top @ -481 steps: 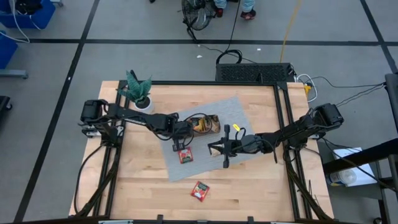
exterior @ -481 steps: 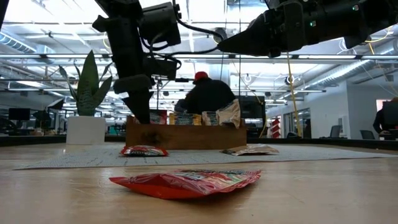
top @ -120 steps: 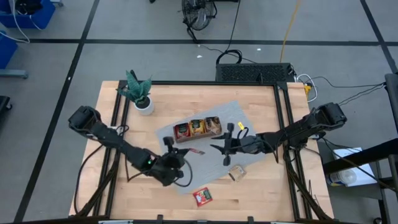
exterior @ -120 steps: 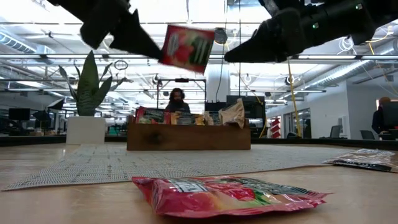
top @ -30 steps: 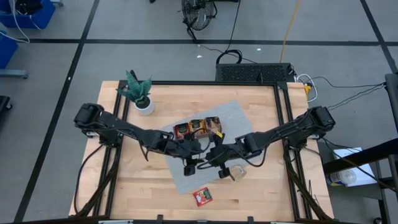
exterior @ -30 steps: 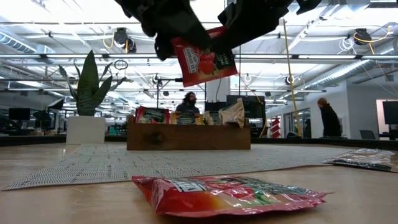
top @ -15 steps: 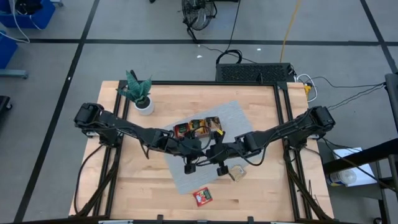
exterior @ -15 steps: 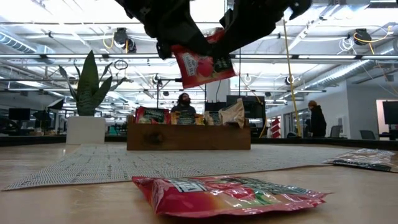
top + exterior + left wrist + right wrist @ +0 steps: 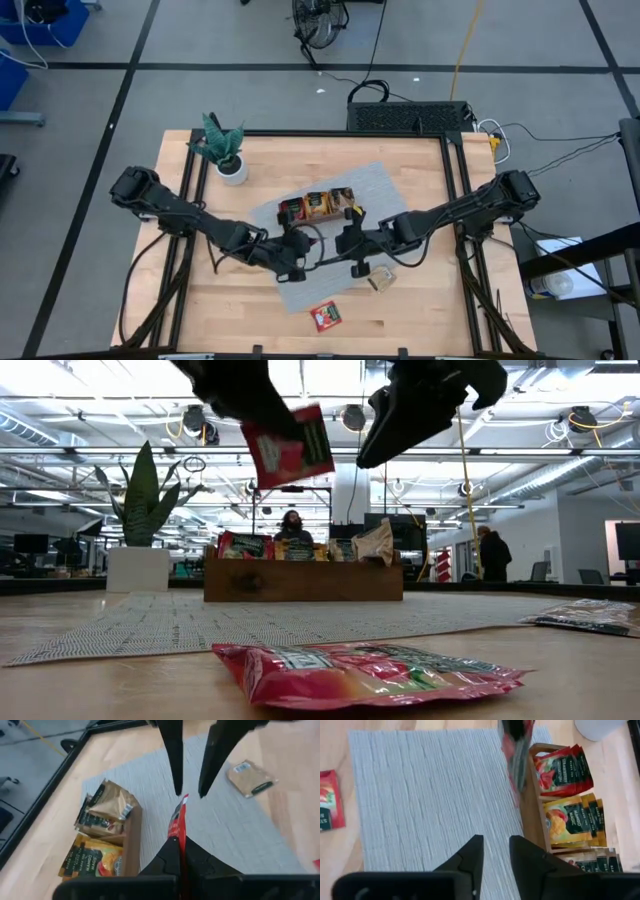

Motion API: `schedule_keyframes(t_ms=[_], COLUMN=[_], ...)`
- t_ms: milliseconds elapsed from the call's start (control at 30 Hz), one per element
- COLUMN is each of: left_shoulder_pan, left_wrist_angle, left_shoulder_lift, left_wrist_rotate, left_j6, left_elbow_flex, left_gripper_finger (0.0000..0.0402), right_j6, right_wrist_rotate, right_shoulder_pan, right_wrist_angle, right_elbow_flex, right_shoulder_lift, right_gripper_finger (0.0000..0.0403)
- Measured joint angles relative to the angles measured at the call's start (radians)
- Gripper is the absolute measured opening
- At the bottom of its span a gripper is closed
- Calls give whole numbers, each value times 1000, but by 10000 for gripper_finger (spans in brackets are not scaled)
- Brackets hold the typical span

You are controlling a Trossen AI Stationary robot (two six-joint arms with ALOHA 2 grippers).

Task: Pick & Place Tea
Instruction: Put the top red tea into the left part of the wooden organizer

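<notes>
A red tea sachet (image 9: 288,448) hangs in the air over the grey mat (image 9: 335,185), with my left gripper (image 9: 178,844) shut on it. My right gripper (image 9: 495,840) is open just past the sachet's far edge (image 9: 184,799), its fingers on either side without touching it. The wooden tray (image 9: 132,840) stands on the mat's far part, with red (image 9: 562,767), orange (image 9: 570,822) and dark sachets upright in its compartments. Another red sachet (image 9: 322,316) lies flat on the bare wood near the front edge, and a tan one (image 9: 380,278) lies at the mat's right corner. My left gripper pinches the red sachet between its two fingers by the edge nearest to it (image 9: 176,836). The fingers come from the table's left, slanting downward. The sachet is lifted clear of the mat, stands on edge between the fingers, and is tilted in the low view.
A potted plant (image 9: 225,150) stands at the table's far left corner. Black frame rails (image 9: 455,230) run along the table's left and right sides. People move about in the room behind the table.
The red sachet has passed from my right gripper to my left. The left gripper has taken hold of it and drawn it toward the table's left and slightly up. The right gripper has let go and stayed in place, now apart from the sachet.
</notes>
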Motion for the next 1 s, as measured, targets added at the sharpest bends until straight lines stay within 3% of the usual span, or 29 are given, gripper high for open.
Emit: schedule_keyframes(t_ms=[100,333,600,667,867,1000], left_shoulder_pan=[1,18,3,-1,-22,-22], left_wrist_angle=[118,602,1187,1234,1260,1261], left_shoulder_lift=[-28,-166,-215,-216,-215,-215], left_wrist_rotate=[19,57,116,116,116,116], left_j6=[42,103,177,177,202,206], left_elbow_flex=[-78,-368,-677,-708,-718,-718], left_gripper_finger=[2,1,1,1,1,0], right_j6=[-4,-30,-150,-166,-128,-63], right_wrist_rotate=[1,2,0,-18,-233,-363], right_shoulder_pan=[-1,-12,-60,-81,-154,-188], right_wrist_angle=[0,85,500,632,1061,1197], right_elbow_flex=[0,-43,-180,-221,-357,-407], right_shoulder_lift=[0,0,0,0,0,0], right_gripper_finger=[98,106,111,112,110,110])
